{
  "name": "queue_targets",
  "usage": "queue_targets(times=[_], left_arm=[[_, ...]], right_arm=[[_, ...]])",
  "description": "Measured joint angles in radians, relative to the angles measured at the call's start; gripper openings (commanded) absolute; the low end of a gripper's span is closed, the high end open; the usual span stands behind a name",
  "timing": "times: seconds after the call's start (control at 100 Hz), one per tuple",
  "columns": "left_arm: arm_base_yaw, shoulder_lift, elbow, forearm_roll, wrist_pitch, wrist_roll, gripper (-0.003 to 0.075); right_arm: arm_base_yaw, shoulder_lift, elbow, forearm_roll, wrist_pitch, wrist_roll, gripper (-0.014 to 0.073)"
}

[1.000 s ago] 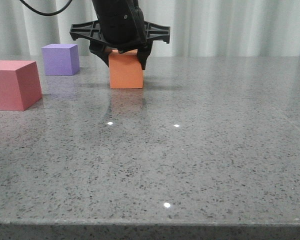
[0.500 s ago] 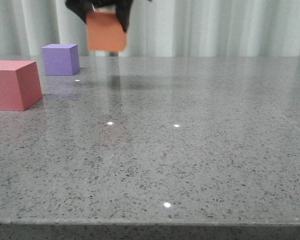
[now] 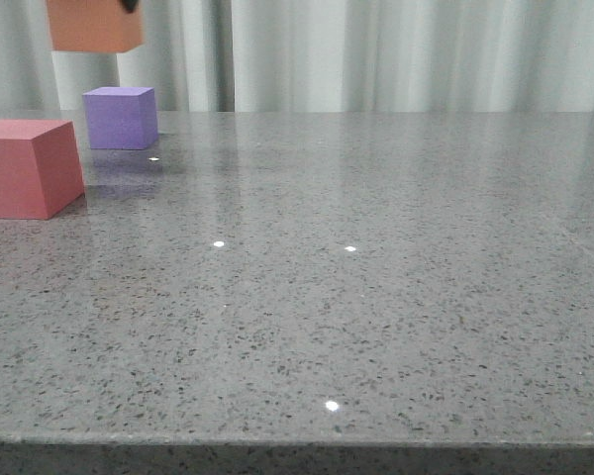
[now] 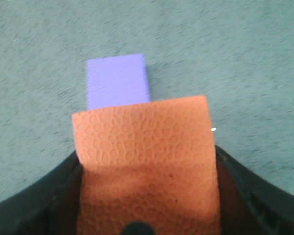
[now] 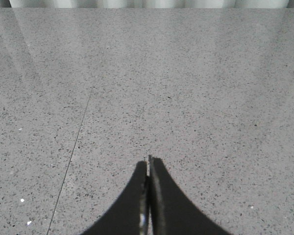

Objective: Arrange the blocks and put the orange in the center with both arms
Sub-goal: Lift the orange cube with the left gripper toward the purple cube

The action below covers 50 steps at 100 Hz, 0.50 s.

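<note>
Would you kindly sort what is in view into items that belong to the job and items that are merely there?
Job:
orange cube, held by the left end effector
purple cube
pinkish-red cube
right end effector, shut

Merely there:
table
curtain

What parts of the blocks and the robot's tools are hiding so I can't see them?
- Front view: orange cube top cut by the frame edge; left tool almost all out of frame.
- Front view: pinkish-red cube cut by the left edge.
- Left wrist view: purple cube partly behind the orange cube.
</note>
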Motion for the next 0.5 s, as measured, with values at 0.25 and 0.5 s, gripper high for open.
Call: queue_targets(times=[0.25,0.5], left_arm=[[0.117,-0.017,0.131,-0.156,-0.114,0.179,0.0237],[0.127,-0.011,0.179,-0.181,-0.209,0.198,0.0237]], right_arm=[[0.000,0.000,0.000,0.000,0.000,0.000,-0.0110],[0.000,0.000,0.000,0.000,0.000,0.000,-0.0110]])
